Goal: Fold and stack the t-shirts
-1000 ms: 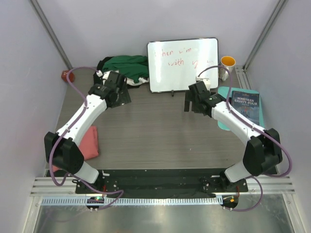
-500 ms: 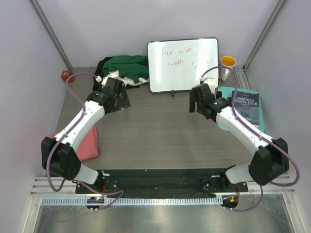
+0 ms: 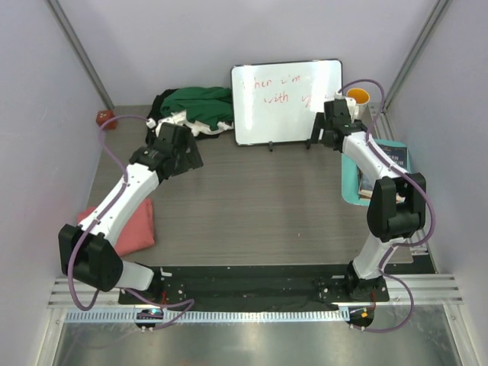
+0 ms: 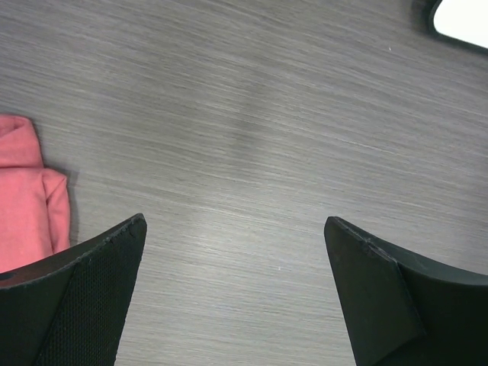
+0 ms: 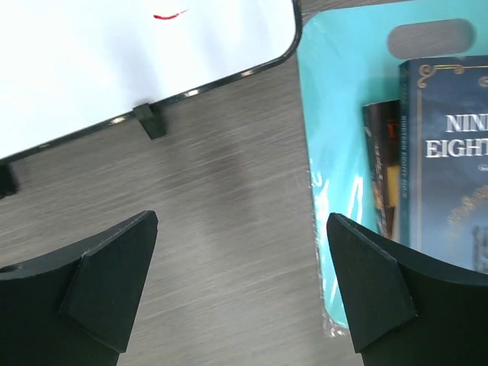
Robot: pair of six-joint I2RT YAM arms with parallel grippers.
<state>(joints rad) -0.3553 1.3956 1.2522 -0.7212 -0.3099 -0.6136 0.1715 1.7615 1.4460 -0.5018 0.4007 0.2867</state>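
A heap of t-shirts lies at the back left: a dark green one [image 3: 197, 102] on top, with white cloth [image 3: 180, 118] and black cloth [image 3: 161, 102] showing under it. A salmon pink t-shirt [image 3: 131, 226] [image 4: 27, 200] lies folded at the table's left edge. My left gripper [image 3: 183, 152] [image 4: 235, 225] hovers open over bare wood just in front of the heap, holding nothing. My right gripper [image 3: 329, 130] [image 5: 242, 219] is open and empty above the wood, between the whiteboard's right end and the teal mat.
A whiteboard [image 3: 287, 102] [image 5: 137, 53] stands at the back centre. An orange-lined mug [image 3: 357, 98] is behind the right gripper. A teal mat [image 3: 352, 174] [image 5: 343, 114] carries a book [image 3: 387, 158] [image 5: 450, 152]. A small red ball [image 3: 101, 117] sits at the far left.
The right arm has swung back and to the right, from just in front of the whiteboard to its right end. The left gripper has shifted slightly. Both grippers have stayed open.
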